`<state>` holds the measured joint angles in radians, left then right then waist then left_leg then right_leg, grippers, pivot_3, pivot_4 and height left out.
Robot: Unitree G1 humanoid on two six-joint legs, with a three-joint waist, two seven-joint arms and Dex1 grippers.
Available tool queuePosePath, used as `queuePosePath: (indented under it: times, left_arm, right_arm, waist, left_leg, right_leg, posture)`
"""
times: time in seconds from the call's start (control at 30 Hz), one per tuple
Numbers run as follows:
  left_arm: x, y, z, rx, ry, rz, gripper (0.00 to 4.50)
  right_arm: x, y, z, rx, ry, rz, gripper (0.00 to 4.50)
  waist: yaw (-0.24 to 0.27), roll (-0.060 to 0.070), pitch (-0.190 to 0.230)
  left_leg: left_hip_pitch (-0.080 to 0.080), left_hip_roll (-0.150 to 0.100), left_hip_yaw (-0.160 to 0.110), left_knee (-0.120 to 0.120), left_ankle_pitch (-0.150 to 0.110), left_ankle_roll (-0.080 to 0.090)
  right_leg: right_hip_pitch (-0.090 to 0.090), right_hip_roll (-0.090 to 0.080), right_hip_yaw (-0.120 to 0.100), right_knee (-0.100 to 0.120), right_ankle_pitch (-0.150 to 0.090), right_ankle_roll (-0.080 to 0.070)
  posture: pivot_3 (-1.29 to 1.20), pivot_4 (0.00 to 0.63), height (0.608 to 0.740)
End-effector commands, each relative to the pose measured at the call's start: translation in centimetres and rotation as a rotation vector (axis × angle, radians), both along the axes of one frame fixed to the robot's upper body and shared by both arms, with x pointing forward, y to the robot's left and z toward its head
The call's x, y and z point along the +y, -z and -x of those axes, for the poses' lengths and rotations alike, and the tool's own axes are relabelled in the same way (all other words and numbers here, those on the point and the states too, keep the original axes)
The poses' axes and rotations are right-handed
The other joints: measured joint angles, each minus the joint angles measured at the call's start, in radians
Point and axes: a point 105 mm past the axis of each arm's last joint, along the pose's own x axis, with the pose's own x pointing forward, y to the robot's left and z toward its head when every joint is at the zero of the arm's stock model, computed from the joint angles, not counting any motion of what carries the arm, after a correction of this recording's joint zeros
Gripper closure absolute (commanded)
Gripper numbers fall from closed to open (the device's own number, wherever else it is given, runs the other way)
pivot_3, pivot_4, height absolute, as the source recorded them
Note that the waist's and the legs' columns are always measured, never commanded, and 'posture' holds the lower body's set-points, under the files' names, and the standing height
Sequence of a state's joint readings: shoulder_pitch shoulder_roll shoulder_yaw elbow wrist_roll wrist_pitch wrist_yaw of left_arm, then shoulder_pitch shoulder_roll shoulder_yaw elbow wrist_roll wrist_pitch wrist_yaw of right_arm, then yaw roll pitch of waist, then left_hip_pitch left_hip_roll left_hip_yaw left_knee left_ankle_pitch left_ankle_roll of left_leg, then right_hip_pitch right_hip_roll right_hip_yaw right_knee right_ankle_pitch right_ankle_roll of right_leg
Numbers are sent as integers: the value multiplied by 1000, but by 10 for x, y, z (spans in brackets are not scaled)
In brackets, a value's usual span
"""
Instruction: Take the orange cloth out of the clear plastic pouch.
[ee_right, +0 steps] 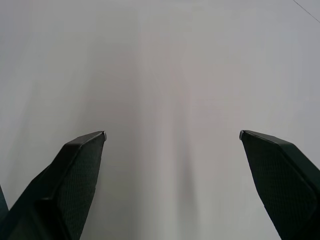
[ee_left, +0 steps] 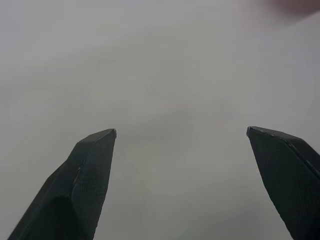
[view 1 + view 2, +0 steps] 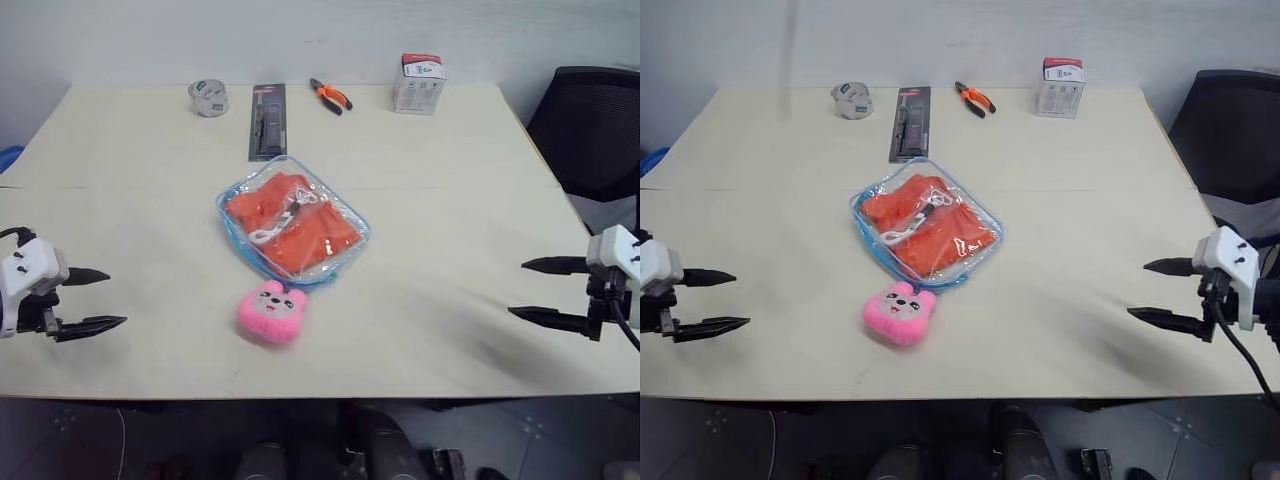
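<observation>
The clear plastic pouch (image 3: 292, 222) with light blue trim lies flat in the middle of the table. Inside it sits the wrinkled orange cloth (image 3: 320, 236), with a white cord across it. A pink plush charm (image 3: 271, 312) rests just in front of the pouch. My left gripper (image 3: 115, 298) hovers open over the table's front left, well away from the pouch. My right gripper (image 3: 518, 289) hovers open at the front right, equally far off. Both wrist views show wide-spread black fingers (image 2: 85, 175) over bare tabletop, holding nothing.
Along the table's (image 3: 450, 200) far edge lie a tape roll (image 3: 208, 97), a long black pack (image 3: 267, 121), orange-handled pliers (image 3: 331, 95) and a small white box (image 3: 419, 83). A black chair (image 3: 590, 130) stands at the right.
</observation>
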<state>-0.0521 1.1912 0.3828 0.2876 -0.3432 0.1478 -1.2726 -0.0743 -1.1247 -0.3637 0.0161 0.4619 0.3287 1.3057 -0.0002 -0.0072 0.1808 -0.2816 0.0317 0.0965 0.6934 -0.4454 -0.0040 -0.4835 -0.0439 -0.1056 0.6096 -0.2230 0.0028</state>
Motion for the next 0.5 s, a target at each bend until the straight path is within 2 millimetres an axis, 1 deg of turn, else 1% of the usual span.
queuePosePath:
  times: [0.03, 0.13, 0.37, 0.5]
  left_arm:
    - [3, -5, 1, -26, -4, -16, 85]
    - [3, -1, 0, -38, -19, -20, 85]
    - [-4, -7, -7, -87, -48, 38, 85]
    - [-9, -9, -11, -74, -86, 98, 85]
  right_arm:
    - [-1, -13, -1, -51, 0, 9, 0]
    - [1, -14, -3, -61, 3, 7, 0]
    - [4, -17, -9, -101, 16, 19, 0]
    - [6, -20, -15, -134, 41, 6, 0]
  waist:
    - [0, 0, 0]
    - [-1, 0, 0]
    - [-2, 0, 0]
    - [-2, 0, 0]
  left_leg:
    - [0, 0, 0, 0, 0, 0]
    - [0, 0, 0, 0, 0, -1]
    - [0, 0, 0, 0, 1, -3]
    - [0, 0, 0, 0, 2, -3]
  right_leg:
    - [0, 0, 0, 0, 0, 0]
    - [0, 0, 1, 1, 0, 0]
    - [0, 0, 1, 2, 0, 0]
    - [1, 0, 1, 3, 0, 0]
  posture:
    - [0, 150, 740]
    - [0, 150, 740]
    - [0, 150, 740]
    - [0, 150, 740]
